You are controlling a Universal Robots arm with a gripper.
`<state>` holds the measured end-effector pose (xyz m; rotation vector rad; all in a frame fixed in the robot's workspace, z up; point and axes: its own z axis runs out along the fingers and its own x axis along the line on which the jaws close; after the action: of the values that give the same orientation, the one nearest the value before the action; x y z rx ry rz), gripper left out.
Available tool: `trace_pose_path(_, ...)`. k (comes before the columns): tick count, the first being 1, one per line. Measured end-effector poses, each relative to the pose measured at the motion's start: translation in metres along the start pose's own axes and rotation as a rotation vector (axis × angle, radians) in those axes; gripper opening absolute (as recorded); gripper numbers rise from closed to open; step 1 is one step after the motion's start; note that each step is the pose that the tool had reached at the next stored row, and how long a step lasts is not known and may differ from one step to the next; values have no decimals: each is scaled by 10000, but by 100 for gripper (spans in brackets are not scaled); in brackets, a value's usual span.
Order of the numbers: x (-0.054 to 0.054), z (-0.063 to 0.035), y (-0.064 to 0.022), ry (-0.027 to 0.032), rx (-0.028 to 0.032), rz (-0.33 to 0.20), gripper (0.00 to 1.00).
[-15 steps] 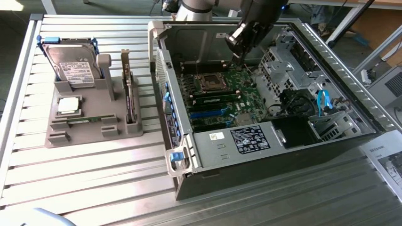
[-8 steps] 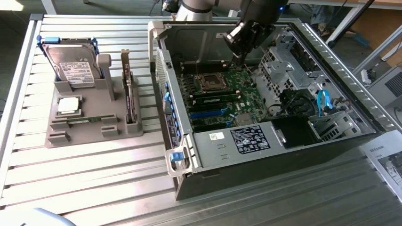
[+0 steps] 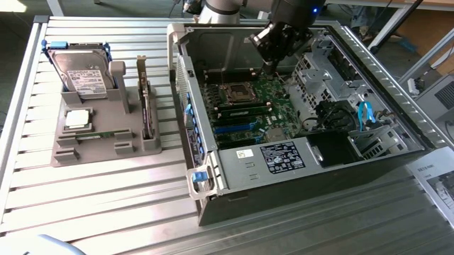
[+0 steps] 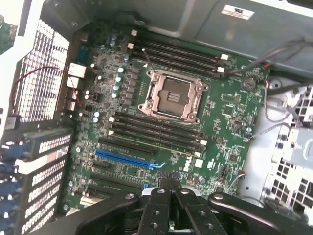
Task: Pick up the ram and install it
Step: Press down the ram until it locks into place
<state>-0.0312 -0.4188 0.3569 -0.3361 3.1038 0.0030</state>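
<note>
The table (image 3: 106, 202) is ribbed bare metal with a dull sheen. Near its far corner on the exterior view's left, a matt grey plastic holder (image 3: 92, 151) carries a hard drive (image 3: 84, 74) with a shiny metal lid and a paper label. The computer case (image 3: 298, 180) is dull grey sheet metal; its green board (image 4: 205, 122) looks matt. The gripper (image 4: 168, 188) is black, slightly glossy.

Ribbed metal tabletop (image 3: 106, 202), brightly lit, glare on slats. Dark floor (image 3: 397, 58) beyond; pale table legs (image 3: 388, 24) behind.
</note>
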Motion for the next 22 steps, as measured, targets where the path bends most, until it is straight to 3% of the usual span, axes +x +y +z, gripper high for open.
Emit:
trace_pose_path(18, 0, 10, 0, 0, 55, 2852, 10)
trace_pose_path(22, 0, 10, 0, 0, 63, 3188, 10)
